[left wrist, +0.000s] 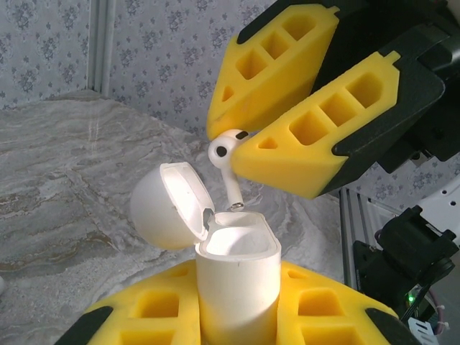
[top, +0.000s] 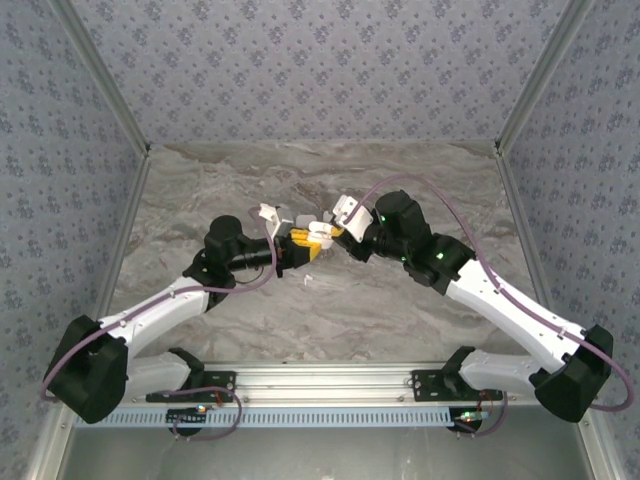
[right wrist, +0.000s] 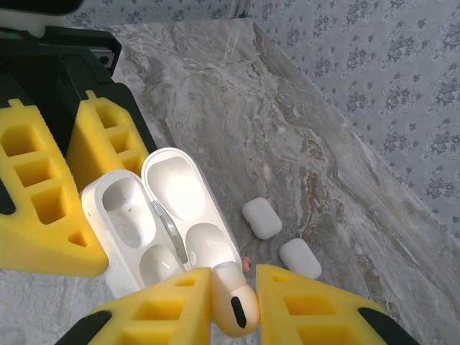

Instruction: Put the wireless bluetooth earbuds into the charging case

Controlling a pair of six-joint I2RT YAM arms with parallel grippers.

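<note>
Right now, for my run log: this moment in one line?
left gripper: shut on open rounded white charging case | right gripper: shut on tiny white stemmed earbud | earbud: above case, unseated

White arm links (top: 165, 305), black joints (top: 232, 245), purple cables (top: 402, 178), yellow ribbed foam jaws

Earbud (left wrist: 224, 154) and case (left wrist: 237, 284) are seen white; a dark grille is noted on the earbud. Jaws are padded yellow, backed black. Counter (top: 420, 310) is marbled grey-beige. Walls (top: 320, 60) are patterned blue-grey floral. Arms (top: 500, 300) are white with black joints.
</note>
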